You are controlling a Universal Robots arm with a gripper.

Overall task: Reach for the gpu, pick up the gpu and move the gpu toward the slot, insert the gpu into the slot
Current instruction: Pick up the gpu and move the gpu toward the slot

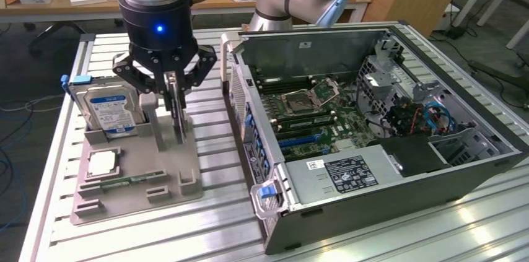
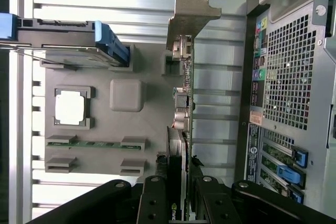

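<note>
The pincer [image 1: 168, 91] hangs straight down over a grey holder tray [image 1: 170, 195] on the slatted metal counter [image 1: 207, 234]. It is partly closed, with a finger on each face of the gpu [image 1: 177, 122]; it appears to be clamped on the card. The gpu hangs upright from the pincer, lifted clear of its stand on the tray. In the wrist view it runs edge-on, silver bracket [image 2: 192, 9] at the far end. On the tray near it are a hard drive [image 1: 103, 108] standing upright, a processor chip [image 1: 103, 163] and a memory stick [image 1: 132, 179]. The slot [image 1: 299, 140] lies on the motherboard inside the open computer case [image 1: 463, 178], on the exterior view's right. The case's perforated rear wall [image 1: 241, 104] stands between tray and slot.
</note>
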